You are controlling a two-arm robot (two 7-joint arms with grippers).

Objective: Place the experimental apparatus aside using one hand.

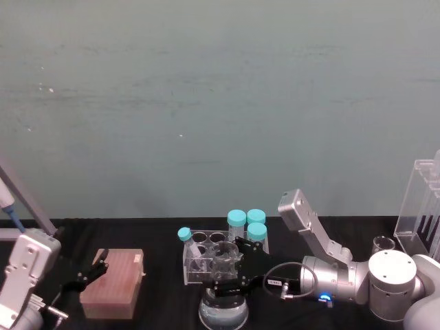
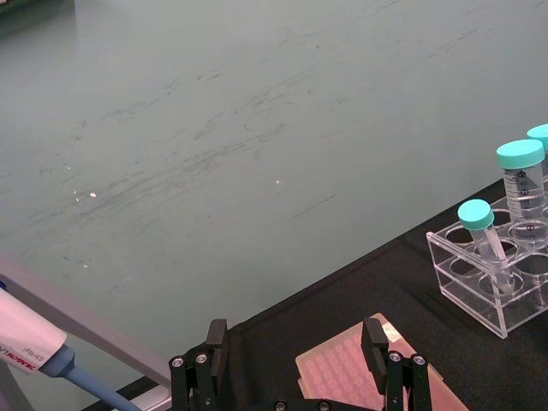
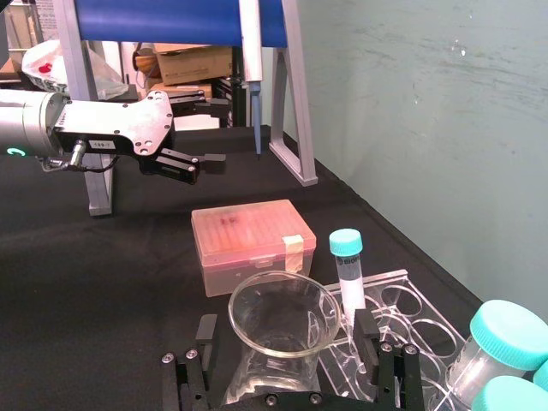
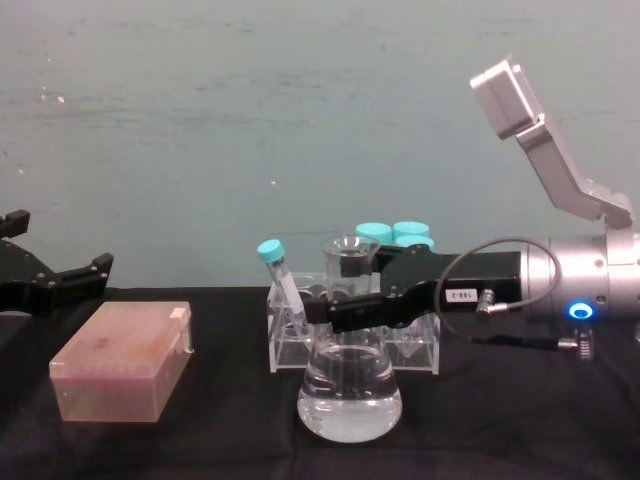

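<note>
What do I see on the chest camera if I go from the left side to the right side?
Left claw, open → pink box → slanted teal-capped tube → glass flask → right arm's silver wrist with the blue light.

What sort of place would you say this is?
Likely a lab bench: right gripper around a conical flask's neck, a rack of teal-capped tubes, a pink tip box beside the idle left gripper.

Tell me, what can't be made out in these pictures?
- Flask neck, head view: covered by the right hand.
- Stand, head view: cut off by the right edge.
- Beaker, head view: too small to tell its contents.
- Pipette, left wrist view: cut off by the left edge.
- Box, left wrist view: cut off by the bottom edge, in front of the left hand.
</note>
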